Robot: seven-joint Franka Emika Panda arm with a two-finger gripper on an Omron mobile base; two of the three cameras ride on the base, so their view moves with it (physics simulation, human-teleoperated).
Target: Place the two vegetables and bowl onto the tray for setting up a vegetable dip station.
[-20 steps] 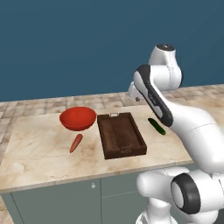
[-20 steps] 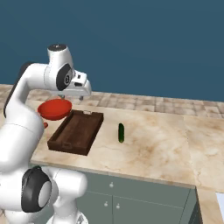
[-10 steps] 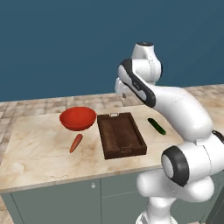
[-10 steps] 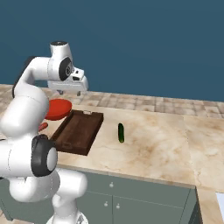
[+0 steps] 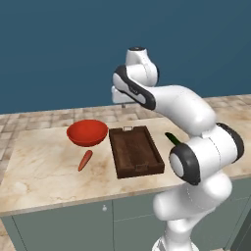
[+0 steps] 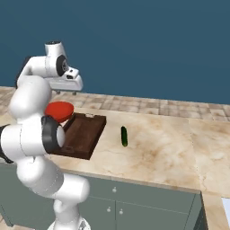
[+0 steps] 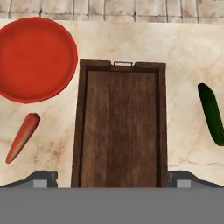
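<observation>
Swinging left, my arm now hangs over the tray [image 7: 119, 131], fingers [image 7: 43, 177] spread wide; bowl [image 7: 35, 59], carrot [image 7: 22, 136], cucumber [image 7: 211, 113] lie on the table [image 7: 183, 48].

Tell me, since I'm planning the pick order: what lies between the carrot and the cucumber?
The tray lies between the carrot and the cucumber, with bare counter on either side of it; the hand view shows this.

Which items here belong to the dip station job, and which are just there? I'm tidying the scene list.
Belongs to the job:
- carrot, on the counter
- cucumber, on the counter
- red bowl, on the counter
- wooden tray, nothing on it yet

Just there:
- marble counter
- cabinet fronts below it
- no loose extras in view
</observation>
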